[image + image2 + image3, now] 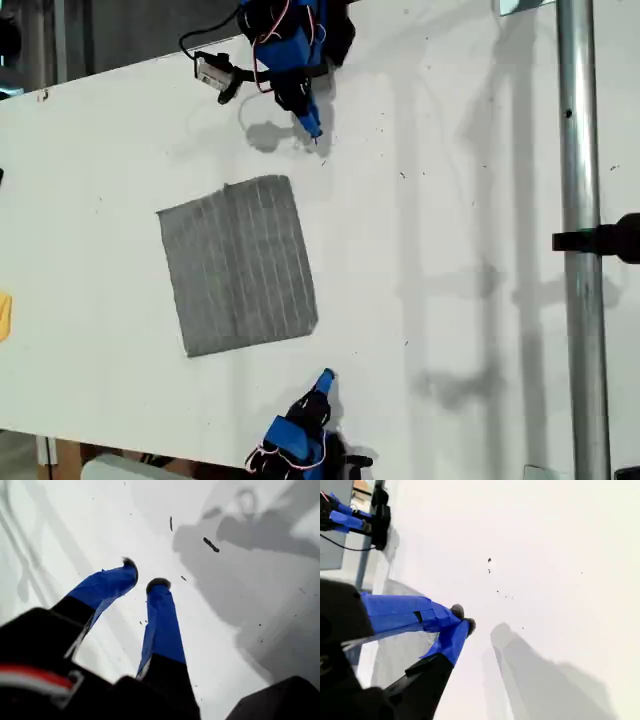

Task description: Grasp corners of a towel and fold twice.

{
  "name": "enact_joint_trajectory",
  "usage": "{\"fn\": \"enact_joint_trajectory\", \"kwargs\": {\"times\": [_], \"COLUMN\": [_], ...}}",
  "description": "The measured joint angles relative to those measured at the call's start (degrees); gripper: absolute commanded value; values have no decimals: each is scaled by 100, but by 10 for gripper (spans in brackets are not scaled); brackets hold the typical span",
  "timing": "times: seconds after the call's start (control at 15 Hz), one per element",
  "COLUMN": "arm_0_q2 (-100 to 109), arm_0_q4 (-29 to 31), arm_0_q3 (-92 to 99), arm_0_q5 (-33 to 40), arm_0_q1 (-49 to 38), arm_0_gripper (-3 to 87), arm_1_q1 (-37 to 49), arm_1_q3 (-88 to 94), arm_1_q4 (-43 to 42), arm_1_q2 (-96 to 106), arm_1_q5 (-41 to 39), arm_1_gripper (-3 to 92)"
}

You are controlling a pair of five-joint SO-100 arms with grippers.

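**Desk:** Progress on the fold?

**Photographer:** None that shows. White table (450, 200), smooth and hard, fills the exterior view. The towel (240, 265) lies flat and open on it, left of centre in that view. It is a grey, roughly square soft cloth with thin pale stripes. It looks like a single layer, so I judge both folds are yet to be made.

**Desk:** And the arms?

**Photographer:** One arm (295, 50) is at the exterior view's top edge and another arm (300, 435) at its bottom edge, both clear of the cloth. The first wrist view belongs to the top arm, the second to the bottom one.

**Desk:** Jaws?

**Photographer:** My first gripper (144, 575) has blue tapered jaws a little apart, holding nothing, over bare table. My second gripper (463, 618) has its dark tips together, also empty, with grey cloth just beside it.

**Desk:** Corners?

**Photographer:** The corners (288, 180) are slightly rounded and none is grasped. Grasping them is the next step. Small dark specks (210, 544) dot the tabletop.
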Motion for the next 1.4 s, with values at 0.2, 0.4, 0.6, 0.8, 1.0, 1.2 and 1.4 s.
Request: {"fn": "enact_joint_trajectory", "kwargs": {"times": [0.2, 0.4, 0.6, 0.8, 1.0, 1.2, 1.4], "arm_0_q2": [0, 0, 0, -9, -826, -3322, -5854], "arm_0_q4": [0, 0, 0, -35, -123, -343, -316], "arm_0_q3": [0, 0, 0, -141, -1266, -3173, -5291], "arm_0_q5": [-2127, -4078, -4192, -4166, -3973, -3340, -2382], "arm_0_q1": [-809, -905, -861, -861, -993, -1160, -1380], "arm_0_gripper": [-28, -28, -29, -29, -29, -29, -29], "arm_1_q1": [659, 721, 712, 642, 1072, 1828, 2443], "arm_1_q3": [0, 0, 0, -457, -2083, -3173, -4412], "arm_1_q4": [9, 9, 9, 9, -44, -97, -105], "arm_1_q2": [0, 0, 0, -167, -2118, -3551, -4939], "arm_1_q5": [0, 0, -88, -466, -1204, -2153, -3023], "arm_1_gripper": [-3, -3, -3, -3, -3, -3, -3]}}
